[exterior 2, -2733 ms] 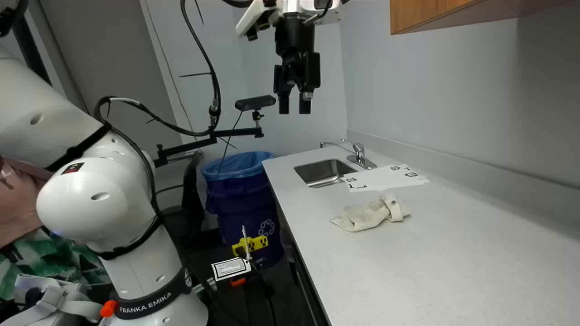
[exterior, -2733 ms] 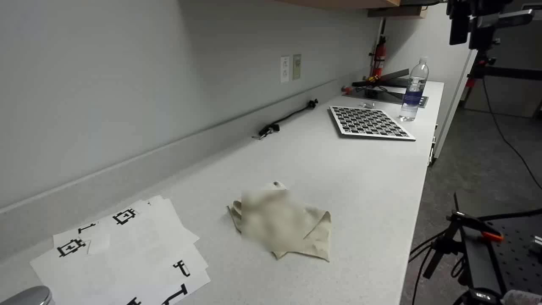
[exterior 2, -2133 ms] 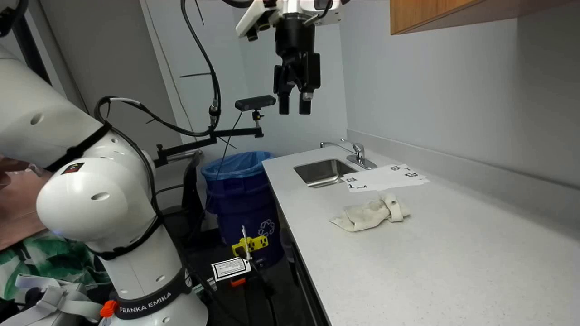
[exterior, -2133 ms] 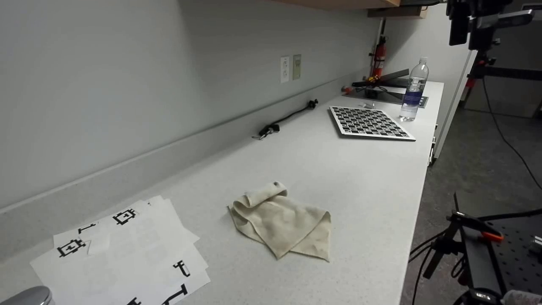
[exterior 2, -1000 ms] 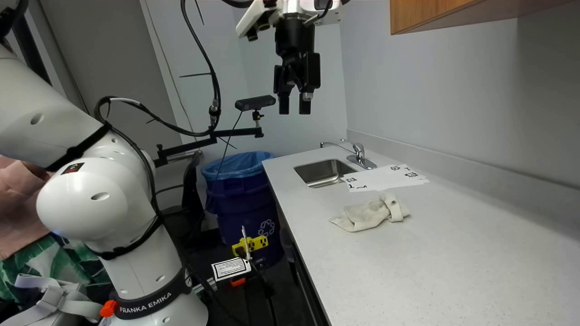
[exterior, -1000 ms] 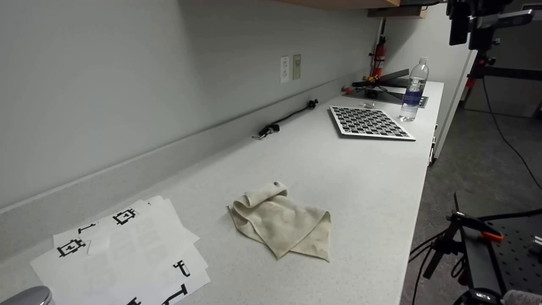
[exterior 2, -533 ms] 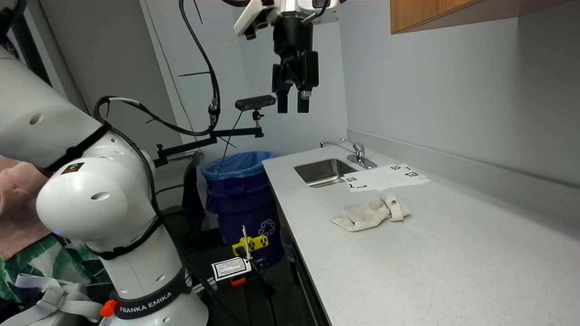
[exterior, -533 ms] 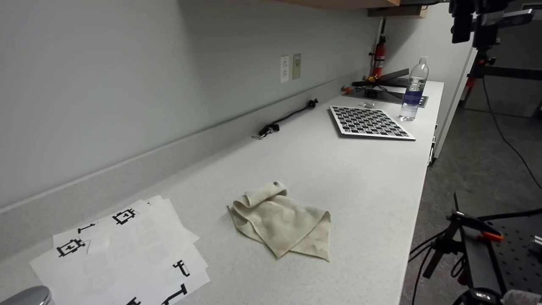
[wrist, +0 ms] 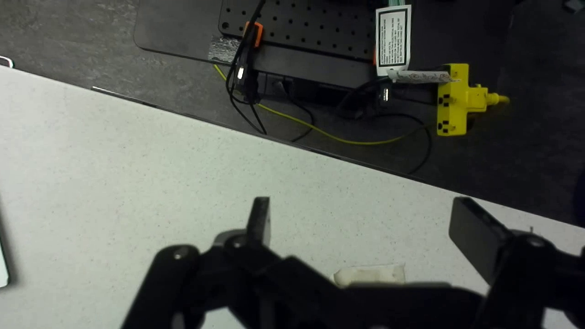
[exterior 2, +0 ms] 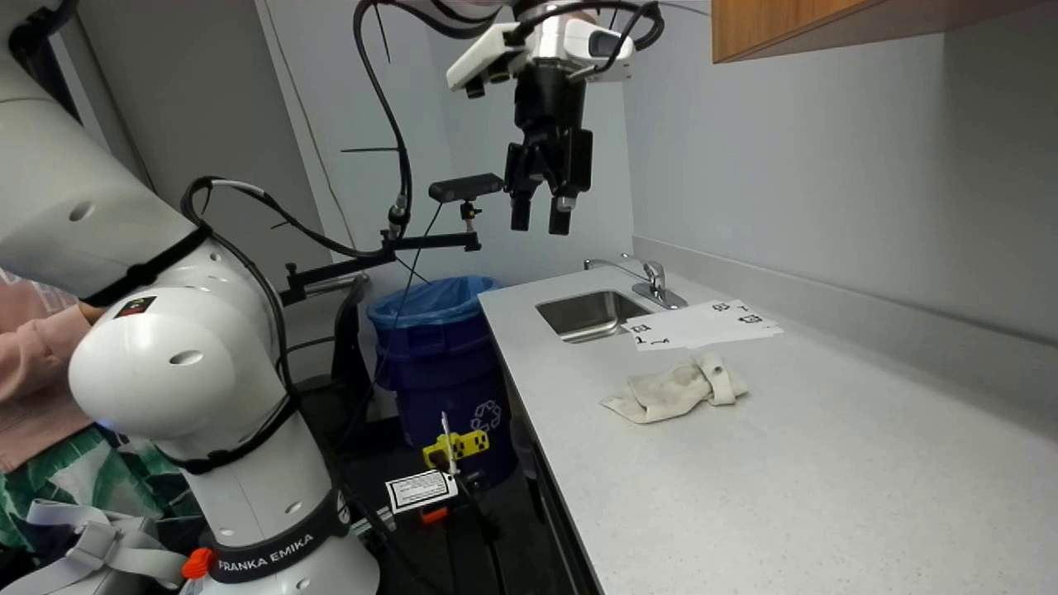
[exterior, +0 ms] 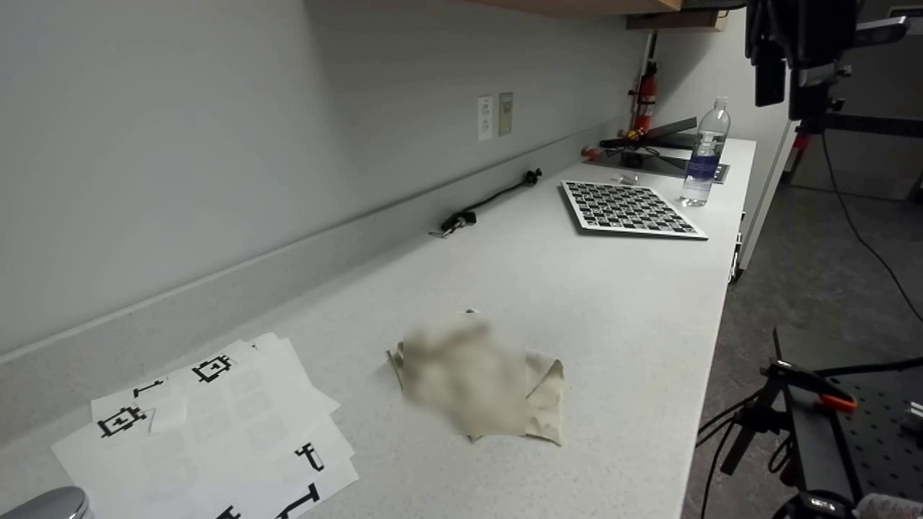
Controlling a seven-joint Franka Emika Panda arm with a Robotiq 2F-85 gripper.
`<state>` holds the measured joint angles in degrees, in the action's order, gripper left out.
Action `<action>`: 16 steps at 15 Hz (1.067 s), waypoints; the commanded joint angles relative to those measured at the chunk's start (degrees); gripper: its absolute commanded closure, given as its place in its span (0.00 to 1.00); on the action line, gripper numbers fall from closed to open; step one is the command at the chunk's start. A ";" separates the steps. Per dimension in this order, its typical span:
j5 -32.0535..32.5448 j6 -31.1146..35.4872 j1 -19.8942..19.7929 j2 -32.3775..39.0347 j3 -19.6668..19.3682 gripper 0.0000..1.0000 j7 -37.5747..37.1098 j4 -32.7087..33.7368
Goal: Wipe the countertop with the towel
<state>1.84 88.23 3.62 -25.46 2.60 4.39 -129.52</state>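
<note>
The beige towel lies crumpled and partly folded on the white countertop (exterior: 606, 288) in both exterior views (exterior: 544, 396) (exterior 2: 678, 390). Its middle is blurred in an exterior view. In the wrist view a strip of the towel (wrist: 371, 275) shows at the bottom, the rest hidden behind the gripper body. My gripper (exterior 2: 540, 228) is open and empty, pointing down, high above the counter and well apart from the towel. Its fingers (wrist: 361, 214) stand wide apart in the wrist view. It also shows at the top right of an exterior view (exterior: 786, 108).
Paper sheets (exterior: 209, 432) lie beside the towel, near the sink (exterior 2: 591, 318) and faucet (exterior 2: 655, 285). A checkered board (exterior: 631, 209) and a water bottle (exterior: 703, 162) stand farther along. A wooden cabinet (exterior 2: 793, 29) hangs above. The counter's front edge (wrist: 292, 145) drops to the floor.
The gripper stays nearly still at first, then moves down and tilts slightly in the last half second. The towel has not moved. The person behind the arm shifts.
</note>
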 commanded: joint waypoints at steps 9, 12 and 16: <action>-0.23 6.95 2.72 10.50 1.84 0.00 1.77 -4.18; 1.48 13.25 3.21 13.90 3.31 0.00 0.57 -4.50; 6.65 21.87 3.18 19.17 4.90 0.00 -0.96 -2.85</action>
<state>4.92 105.50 6.54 -10.14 6.71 4.42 -134.30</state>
